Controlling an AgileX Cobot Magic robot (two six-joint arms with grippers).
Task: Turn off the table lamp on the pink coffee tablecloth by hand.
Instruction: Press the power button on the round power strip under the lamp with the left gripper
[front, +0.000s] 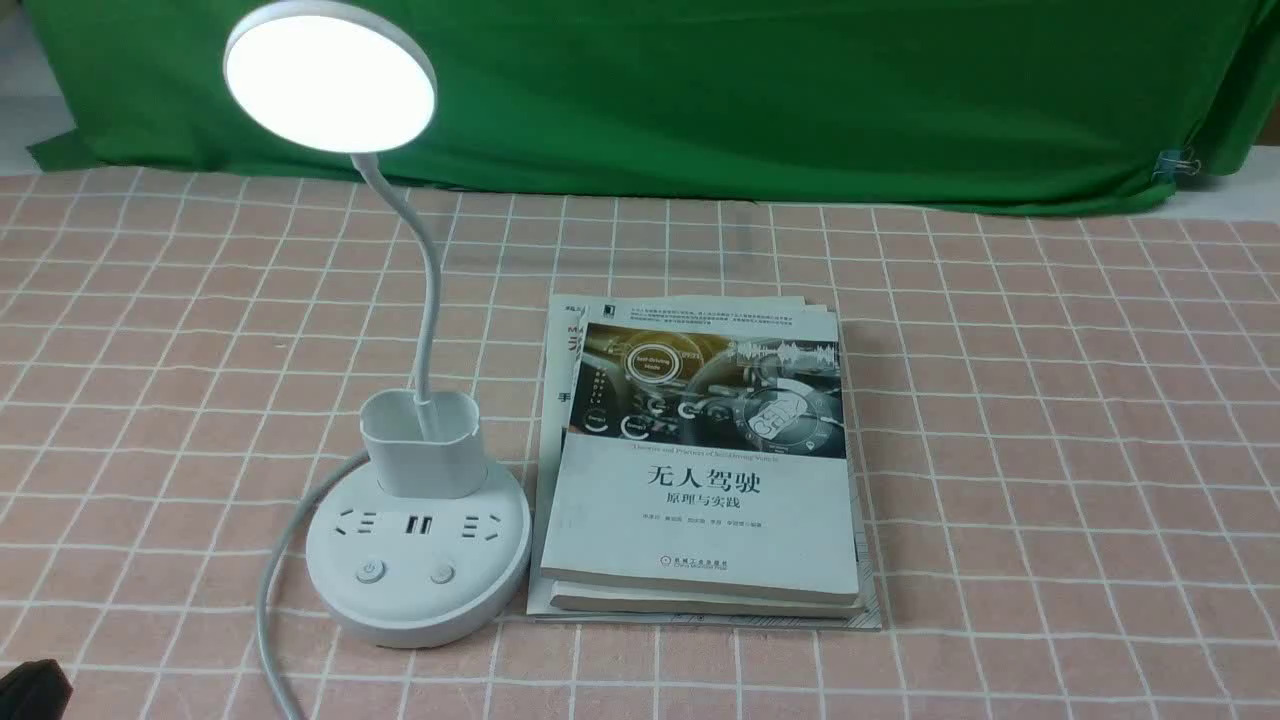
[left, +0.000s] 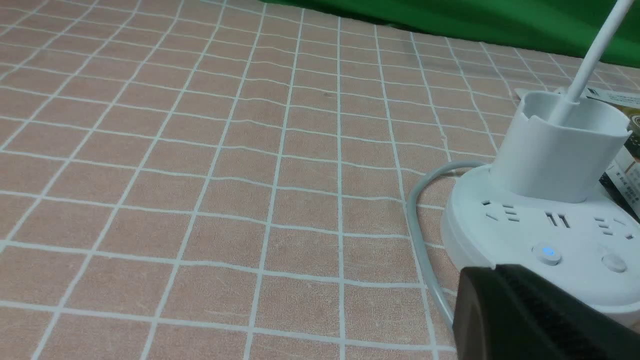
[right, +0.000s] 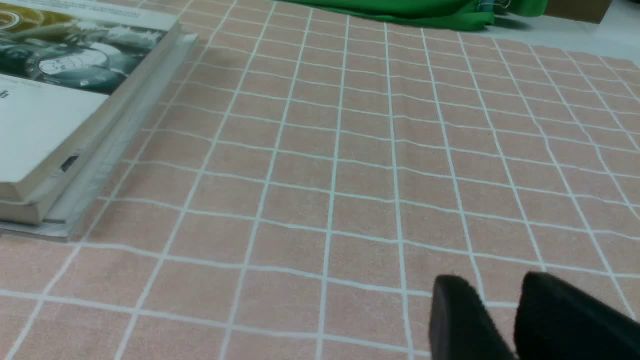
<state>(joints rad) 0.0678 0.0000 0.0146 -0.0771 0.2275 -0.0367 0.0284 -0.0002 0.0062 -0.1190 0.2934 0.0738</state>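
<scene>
The table lamp (front: 415, 560) stands lit on the pink coffee tablecloth (front: 1000, 400), its round head (front: 330, 80) glowing above the gooseneck and cup holder. Two buttons (front: 370, 572) sit at the front of the base. In the left wrist view one button (left: 546, 252) shows a blue light. My left gripper, the hand (left: 495, 270), is shut and empty, its tips well short of the base's rim (left: 465, 240). In the front view only a black corner of the left gripper (front: 30, 688) shows at the lower left. My right gripper (right: 492, 282) hovers over bare cloth, open by a narrow gap, holding nothing.
A stack of books (front: 700, 470) lies right beside the lamp base, also at the edge of the right wrist view (right: 60, 115). The lamp's grey cord (front: 270, 580) curves off the base toward the near edge. A green backdrop cloth (front: 750, 100) hangs at the back.
</scene>
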